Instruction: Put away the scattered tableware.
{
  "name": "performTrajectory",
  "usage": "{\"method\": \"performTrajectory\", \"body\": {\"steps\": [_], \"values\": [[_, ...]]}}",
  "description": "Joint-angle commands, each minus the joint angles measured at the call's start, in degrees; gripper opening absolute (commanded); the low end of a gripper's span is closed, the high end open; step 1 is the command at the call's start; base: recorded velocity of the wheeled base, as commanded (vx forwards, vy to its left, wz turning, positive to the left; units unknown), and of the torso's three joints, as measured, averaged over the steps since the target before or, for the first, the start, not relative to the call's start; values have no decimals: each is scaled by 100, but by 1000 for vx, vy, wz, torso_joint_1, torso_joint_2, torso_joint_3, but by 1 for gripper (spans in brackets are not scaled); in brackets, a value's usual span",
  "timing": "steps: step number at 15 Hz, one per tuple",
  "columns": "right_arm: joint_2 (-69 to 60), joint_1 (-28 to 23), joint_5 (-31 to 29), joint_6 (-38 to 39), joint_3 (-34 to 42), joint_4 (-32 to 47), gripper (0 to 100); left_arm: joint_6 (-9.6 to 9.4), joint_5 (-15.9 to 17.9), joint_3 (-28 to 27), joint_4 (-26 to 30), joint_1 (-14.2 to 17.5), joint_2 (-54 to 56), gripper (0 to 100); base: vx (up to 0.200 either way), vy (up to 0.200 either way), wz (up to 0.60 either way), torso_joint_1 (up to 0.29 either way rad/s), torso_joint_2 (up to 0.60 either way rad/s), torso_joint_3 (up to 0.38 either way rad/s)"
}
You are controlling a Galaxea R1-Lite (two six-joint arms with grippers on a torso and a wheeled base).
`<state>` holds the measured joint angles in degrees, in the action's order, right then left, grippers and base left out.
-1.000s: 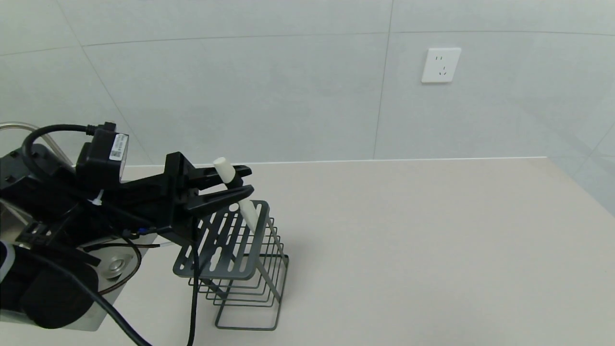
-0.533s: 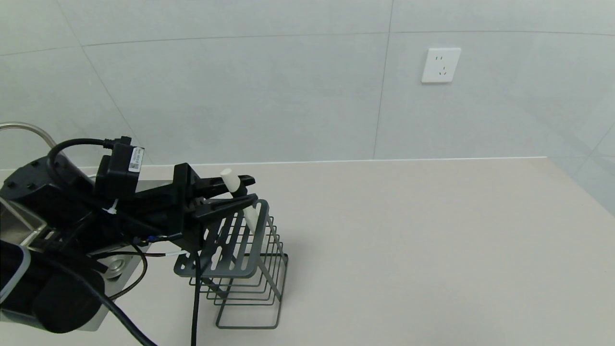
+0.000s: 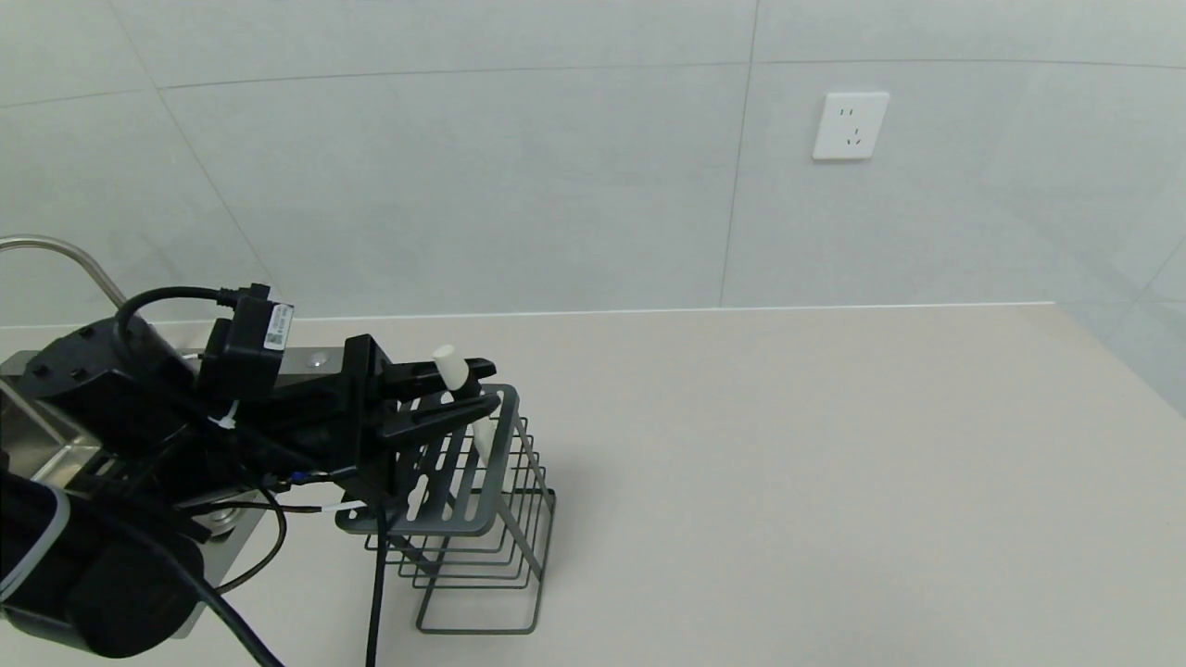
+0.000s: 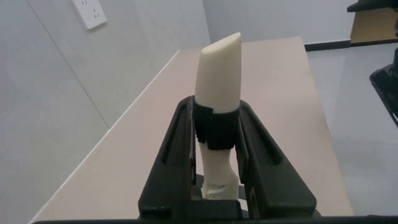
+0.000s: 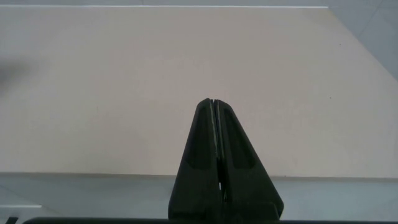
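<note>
Your left end effector (image 3: 484,383) clamped on white utensil (image 3: 447,363), just above rack (image 3: 482,547), utensil tilted, your right end effector (image 5: 213,106) fingers pressed together.

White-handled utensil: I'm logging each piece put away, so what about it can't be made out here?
Head view: part of the utensil below its white handle is lost behind the left claw, so its type is unclear.
Left wrist view: the claw covers the handle's lower part.
</note>
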<state>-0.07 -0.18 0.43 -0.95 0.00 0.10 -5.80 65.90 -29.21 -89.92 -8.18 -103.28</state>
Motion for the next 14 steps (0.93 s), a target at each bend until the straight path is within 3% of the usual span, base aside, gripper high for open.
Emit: {"method": "performTrajectory", "body": {"steps": [1, 7, 8, 11, 13, 14], "values": [[7, 1, 1, -2, 0, -1, 0, 0, 2, 64, -8, 1, -70, 0, 0, 0, 0, 0, 0, 0], [7, 1, 1, -2, 0, -1, 0, -70, 2, 161, -8, 9, -193, 0, 0, 0, 0, 0, 0, 0], [7, 1, 1, -2, 0, -1, 0, -79, 2, 205, -8, 1, -184, 100, 0, 0, 0, 0, 0, 0], [7, 1, 1, 7, -9, -1, 0, -88, 2, 346, -8, 9, -61, 100, 0, 0, 0, 0, 0, 0], [7, 1, 1, 7, 0, -1, 0, -193, 2, 521, -8, 53, 115, 100, 0, 0, 0, 0, 0, 0], [7, 1, 1, 7, 0, -1, 0, -378, -7, 811, -8, 273, 510, 100, 0, 0, 0, 0, 0, 0]]}}
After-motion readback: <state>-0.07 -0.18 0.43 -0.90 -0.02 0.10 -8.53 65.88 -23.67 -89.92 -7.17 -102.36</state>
